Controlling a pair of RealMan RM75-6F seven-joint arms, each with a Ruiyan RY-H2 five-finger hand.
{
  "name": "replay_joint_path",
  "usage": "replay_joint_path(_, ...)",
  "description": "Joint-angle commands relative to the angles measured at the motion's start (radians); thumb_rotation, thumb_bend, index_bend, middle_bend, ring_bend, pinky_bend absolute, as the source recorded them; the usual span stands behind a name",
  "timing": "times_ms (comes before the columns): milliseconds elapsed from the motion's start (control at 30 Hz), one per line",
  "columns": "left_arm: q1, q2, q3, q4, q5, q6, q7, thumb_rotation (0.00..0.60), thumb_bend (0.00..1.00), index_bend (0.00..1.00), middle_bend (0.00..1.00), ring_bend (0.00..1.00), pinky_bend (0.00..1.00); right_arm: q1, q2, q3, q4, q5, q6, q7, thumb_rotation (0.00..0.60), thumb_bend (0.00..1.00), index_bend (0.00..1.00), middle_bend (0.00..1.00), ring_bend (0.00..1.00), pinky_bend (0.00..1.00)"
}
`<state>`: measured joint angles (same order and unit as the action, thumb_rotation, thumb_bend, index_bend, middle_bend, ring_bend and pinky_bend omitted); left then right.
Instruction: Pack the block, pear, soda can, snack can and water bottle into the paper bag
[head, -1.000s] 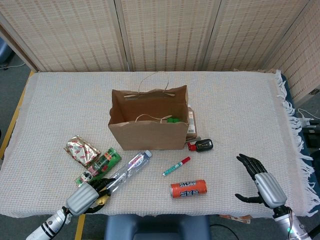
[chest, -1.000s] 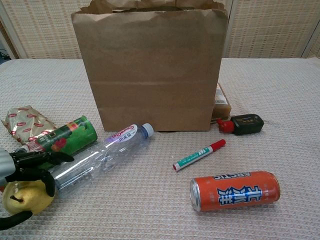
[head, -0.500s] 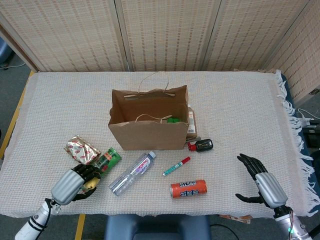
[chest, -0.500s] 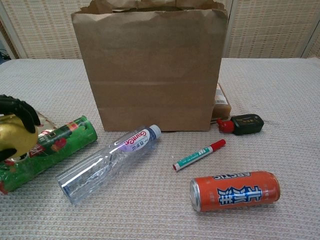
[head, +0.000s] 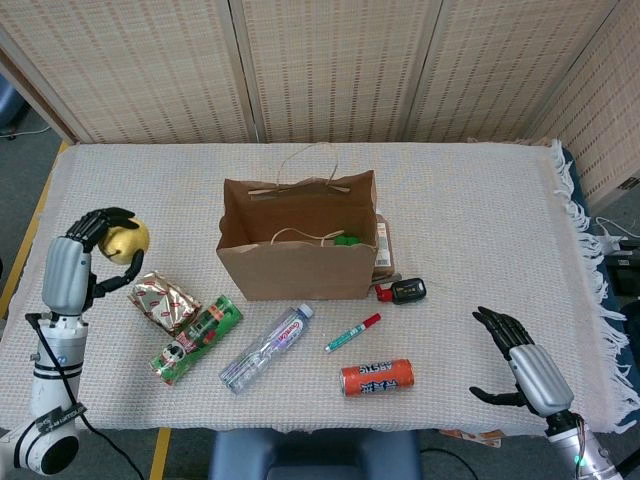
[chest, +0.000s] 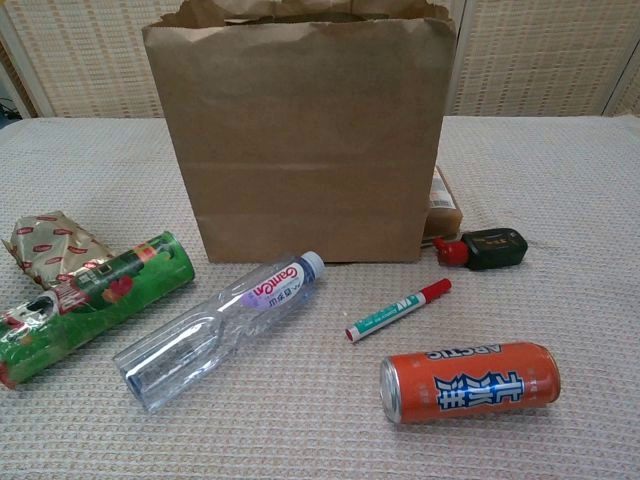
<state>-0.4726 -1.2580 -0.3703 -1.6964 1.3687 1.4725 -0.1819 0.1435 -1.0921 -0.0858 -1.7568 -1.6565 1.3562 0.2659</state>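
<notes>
The yellow pear (head: 128, 240) is up off the table, wrapped in the dark fingers (head: 100, 217) of the left hand (head: 85, 245) over the far-left part of the woven cloth; the chest view does not show it. Right of it, in the middle of the table (head: 480, 200), stands the open brown paper bag (head: 297, 245), upright, with something green showing inside near its right wall. In front of the bag lies the clear plastic water bottle (chest: 215, 330) on its side, cap pointing toward the bag. To its left lies the green cylindrical snack can (chest: 90, 300), also on its side, touching a crinkled gold-and-red foil packet (chest: 50, 248) behind it. Near the front edge, right of the bottle, the orange soda can (chest: 470, 380) lies on its side. Between it and the bag lies a green-and-red marker pen (chest: 398, 310). A small black-and-red object (chest: 485, 247) rests just right of the bag's near corner. The right hand (head: 520, 358) hovers at the near-right edge, well apart from everything, its fingers spread and holding nothing.
</notes>
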Motion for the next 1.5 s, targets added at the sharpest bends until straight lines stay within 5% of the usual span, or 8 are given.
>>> replay_joint_path(33,-0.126,-0.021,-0.112,-0.068,-0.14,-0.114,0.034,0.6,0.68,0.73,0.71,0.69,0.8,0.001,-0.003,-0.001,0.001,0.0,-0.002,-0.005,0.6,0.03,0.0,0.0,0.0,0.0)
replay_joint_path(567,-0.411,-0.273,-0.14,0.057,-0.315,-0.287,0.267,0.6,0.67,0.72,0.69,0.68,0.79,0.005,0.011,0.0,-0.002,0.005,-0.008,0.024,0.6,0.03,0.0,0.0,0.0,0.0)
replay_joint_path(667,-0.454,-0.317,-0.111,0.08,-0.315,-0.317,0.311,0.6,0.59,0.65,0.62,0.61,0.71,0.004,0.021,-0.003,-0.003,0.007,-0.008,0.039,0.6,0.03,0.0,0.0,0.0,0.0)
replay_joint_path(733,-0.463,-0.321,-0.102,0.084,-0.327,-0.326,0.341,0.6,0.43,0.44,0.37,0.35,0.44,0.003,0.023,-0.004,-0.003,0.006,-0.006,0.042,0.6,0.03,0.0,0.0,0.0,0.0)
replay_joint_path(800,-0.467,-0.322,-0.107,0.077,-0.349,-0.33,0.348,0.6,0.38,0.28,0.18,0.2,0.3,0.001,0.023,-0.004,-0.003,0.003,-0.002,0.042,0.6,0.03,0.0,0.0,0.0,0.0)
replay_joint_path(867,-0.468,-0.317,-0.11,0.069,-0.36,-0.333,0.355,0.6,0.38,0.2,0.1,0.15,0.27,0.0,0.023,-0.004,-0.003,0.002,0.001,0.04,0.6,0.03,0.0,0.0,0.0,0.0)
replay_joint_path(1267,-0.424,-0.262,-0.104,-0.028,-0.366,-0.302,0.33,0.6,0.35,0.16,0.08,0.09,0.17,-0.003,0.018,-0.001,-0.003,0.004,0.004,0.019,0.6,0.03,0.0,0.0,0.0,0.0)
replay_joint_path(1500,-0.326,-0.178,-0.034,-0.14,-0.312,-0.242,0.324,0.6,0.36,0.16,0.08,0.09,0.18,-0.005,0.016,0.001,-0.001,0.008,0.006,0.01,0.6,0.03,0.0,0.0,0.0,0.0)
